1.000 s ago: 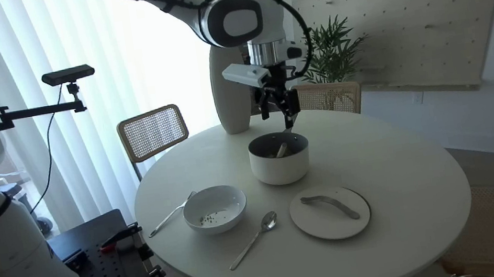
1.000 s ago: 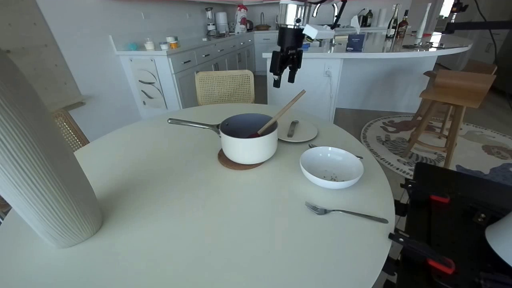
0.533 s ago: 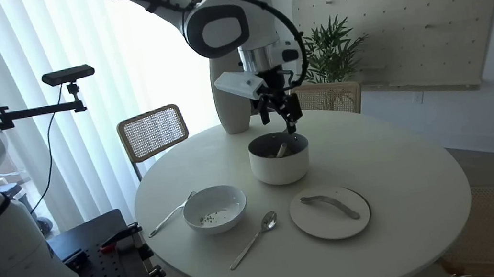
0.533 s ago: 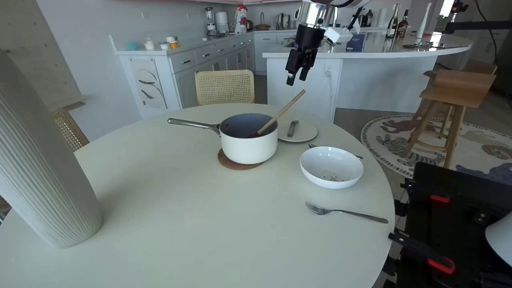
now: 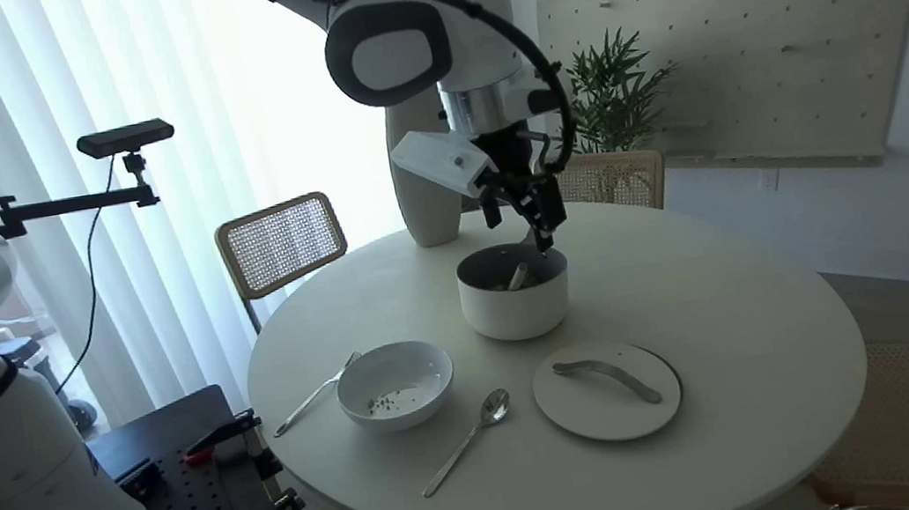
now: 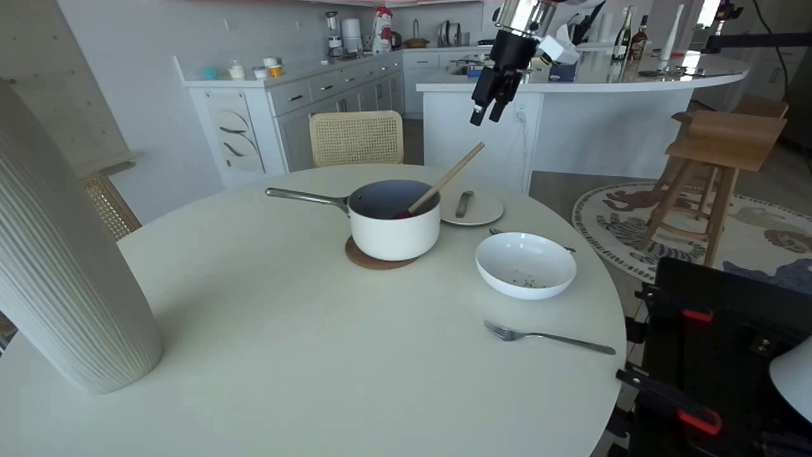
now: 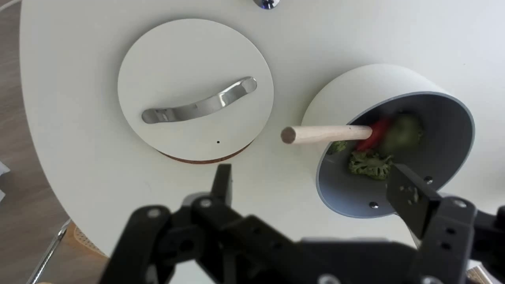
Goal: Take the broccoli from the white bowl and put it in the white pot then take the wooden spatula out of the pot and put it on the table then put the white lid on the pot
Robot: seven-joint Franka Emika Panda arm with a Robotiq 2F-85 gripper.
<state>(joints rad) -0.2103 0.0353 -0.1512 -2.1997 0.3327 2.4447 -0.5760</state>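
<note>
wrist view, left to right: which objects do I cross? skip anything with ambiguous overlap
Cane-seat chair (lower corner) → white lid → wooden spatula (its free end sticks out left of the pot) → white pot.

Your white pot (image 6: 394, 238): upright, grey inside, long metal handle sideways | broccoli (image 7: 367, 163): green florets you see down in the pot | wooden spatula (image 7: 329, 134): pale shaft slanting out over the rim, red end beside the broccoli | white lid (image 7: 195, 88): flat, metal grip up, near your pot | white bowl (image 6: 526, 254): upright, speckled inside, apart from pot and lid
</note>
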